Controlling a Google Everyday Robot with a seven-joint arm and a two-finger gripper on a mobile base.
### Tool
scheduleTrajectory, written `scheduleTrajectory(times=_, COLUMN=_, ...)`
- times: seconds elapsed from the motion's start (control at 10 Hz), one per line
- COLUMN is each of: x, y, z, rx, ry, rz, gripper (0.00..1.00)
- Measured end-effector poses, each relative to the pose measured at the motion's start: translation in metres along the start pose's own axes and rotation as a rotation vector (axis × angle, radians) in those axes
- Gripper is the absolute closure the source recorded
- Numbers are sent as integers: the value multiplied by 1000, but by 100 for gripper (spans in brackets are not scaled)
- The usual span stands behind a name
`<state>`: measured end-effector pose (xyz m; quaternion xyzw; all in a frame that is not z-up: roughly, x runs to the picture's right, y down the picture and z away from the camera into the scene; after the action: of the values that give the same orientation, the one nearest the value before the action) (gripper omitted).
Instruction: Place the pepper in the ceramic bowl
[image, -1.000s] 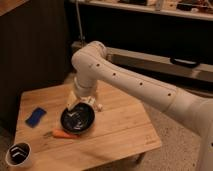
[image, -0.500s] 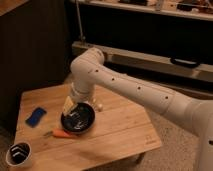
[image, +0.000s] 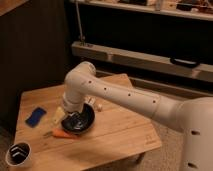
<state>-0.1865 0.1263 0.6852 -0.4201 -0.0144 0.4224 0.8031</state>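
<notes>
Moved: arm (image: 117, 95) had swung left and lower since the earlier frame, bringing its elbow nearer the table (image: 122, 137); pepper (image: 64, 134) and bowl (image: 91, 118) had stayed where they were.
Gripper: gripper (image: 70, 121) hung low over the bowl's left half, pointing down; whether it was open or closed could not be told.
Bowl: black and glossy, it sat near the middle of the table, with the gripper's pale end covering part of its inside.
Pepper: it lay on the wood outside the bowl, just beside the front-left rim.
Cup: a small dark cup (image: 18, 154) with a white rim stood at the table's front-left corner; its contents could not be made out.
Block: a blue block (image: 35, 116) lay flat left of the bowl, well apart from the pepper.
Surface: a pale wooden tabletop.
Room: dim, with a long pale ledge (image: 150, 60) and dark shelving behind the table.
Axis: the pepper's length ran roughly left to right along the front edge, greenish end to the left, orange body reaching toward the bowl.
</notes>
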Motion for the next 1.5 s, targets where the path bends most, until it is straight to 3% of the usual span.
scheduleTrajectory(times=0.4, x=-18, y=18, z=50, rx=93, ry=60, rz=-132, gripper=20)
scheduleTrajectory(times=0.8, x=-19, y=32, z=81, rx=128, ry=123, rz=-214, gripper=20)
scheduleTrajectory(times=1.1, x=-22, y=46, z=91, rx=113, ry=134, rz=-282, gripper=20)
scheduleTrajectory(times=1.5, x=-19, y=64, z=103, rx=56, ry=158, rz=-377, gripper=20)
